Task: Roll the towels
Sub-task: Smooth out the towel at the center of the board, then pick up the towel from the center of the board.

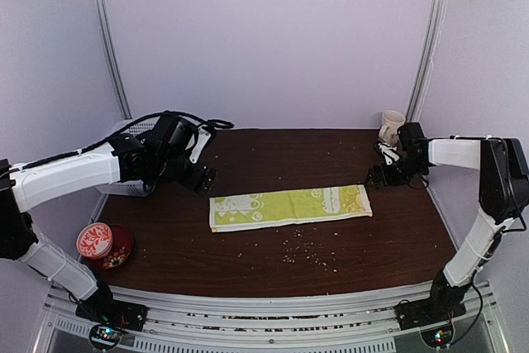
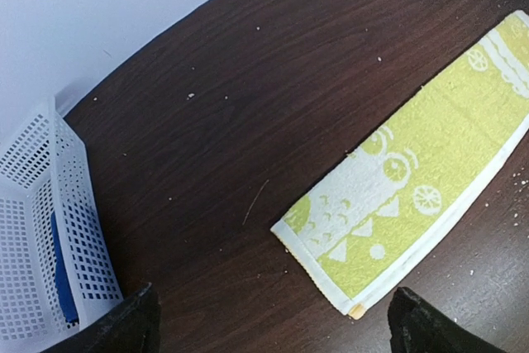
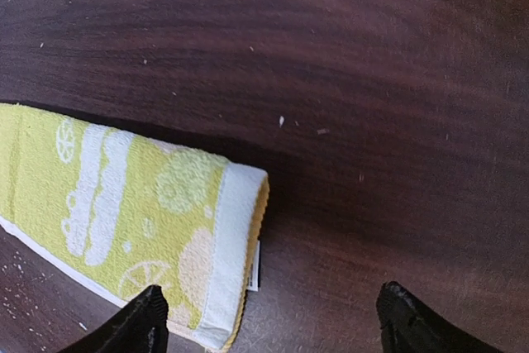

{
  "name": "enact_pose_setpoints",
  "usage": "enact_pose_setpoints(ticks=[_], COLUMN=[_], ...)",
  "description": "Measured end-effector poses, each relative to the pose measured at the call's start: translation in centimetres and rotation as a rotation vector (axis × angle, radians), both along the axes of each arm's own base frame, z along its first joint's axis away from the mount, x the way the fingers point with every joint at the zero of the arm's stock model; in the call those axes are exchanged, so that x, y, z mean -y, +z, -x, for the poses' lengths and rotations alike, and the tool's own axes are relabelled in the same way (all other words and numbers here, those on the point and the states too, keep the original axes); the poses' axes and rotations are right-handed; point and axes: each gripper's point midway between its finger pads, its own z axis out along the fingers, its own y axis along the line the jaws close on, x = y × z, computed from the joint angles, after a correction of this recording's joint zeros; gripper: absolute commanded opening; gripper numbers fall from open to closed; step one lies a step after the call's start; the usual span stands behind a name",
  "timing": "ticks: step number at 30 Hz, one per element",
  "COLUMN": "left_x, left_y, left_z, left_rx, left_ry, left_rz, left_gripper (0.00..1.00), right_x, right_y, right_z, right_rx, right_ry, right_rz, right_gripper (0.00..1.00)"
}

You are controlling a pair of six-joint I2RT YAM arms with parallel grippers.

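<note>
- Left tool point(image 2: 273, 330): fingers set wide apart, nothing between them, held clear above the worktop point(image 1: 264, 159).
- Right tool point(image 3: 264, 320): fingers spread wide, gripping nothing.
- Yellow-green towel point(image 1: 289, 207): laid out flat as a long strip on the worktop, unrolled, spanning the gap between the two tools.
- One short end lies ahead of the left tool, toward its right finger; no contact.
- The opposite hemmed end, carrying a small white tag, lies under the right tool beside its left finger point(image 3: 145, 324). No contact there.
- Blue towel point(image 2: 61, 274): only a blue patch shows through the wall of the white perforated basket point(image 2: 37, 204), just beside the left tool's left finger.
- Mug point(image 1: 392, 126): upright, just behind the right tool.
- Crumbs point(image 1: 302, 251): scattered on the worktop on the near side of the yellow-green towel.
</note>
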Motion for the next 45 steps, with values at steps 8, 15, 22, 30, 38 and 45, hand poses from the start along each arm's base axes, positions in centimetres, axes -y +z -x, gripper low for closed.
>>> enact_pose_setpoints(ticks=[8, 15, 22, 30, 38, 45], left_x=[0.1, 0.3, 0.3, 0.1, -0.1, -0.3], left_y=[-3.5, -3.3, -3.3, -3.3, -3.4, -3.3], left_z=[0.5, 0.4, 0.4, 0.2, 0.2, 0.1], left_rx=[-0.066, -0.053, -0.051, -0.040, -0.037, -0.030], left_ry=[-0.035, -0.043, -0.046, -0.041, -0.036, -0.032], left_rz=[-0.055, -0.050, -0.053, -0.064, -0.076, -0.080], left_gripper=[0.98, 0.98, 0.98, 0.98, 0.98, 0.98], right_x=[-0.6, -1.0, -1.2, -1.7, -2.5, -2.7], right_y=[-2.4, -4.0, -5.0, -5.2, -5.3, -5.7], right_z=[2.8, 4.4, 4.9, 4.9, 5.0, 4.7], right_rx=[-0.111, -0.158, -0.187, -0.172, -0.163, -0.156], right_ry=[-0.010, -0.025, -0.035, -0.026, 0.000, -0.001], right_rz=[-0.098, -0.135, -0.156, -0.173, -0.171, -0.172], right_gripper=[0.71, 0.63, 0.55, 0.51, 0.43, 0.33])
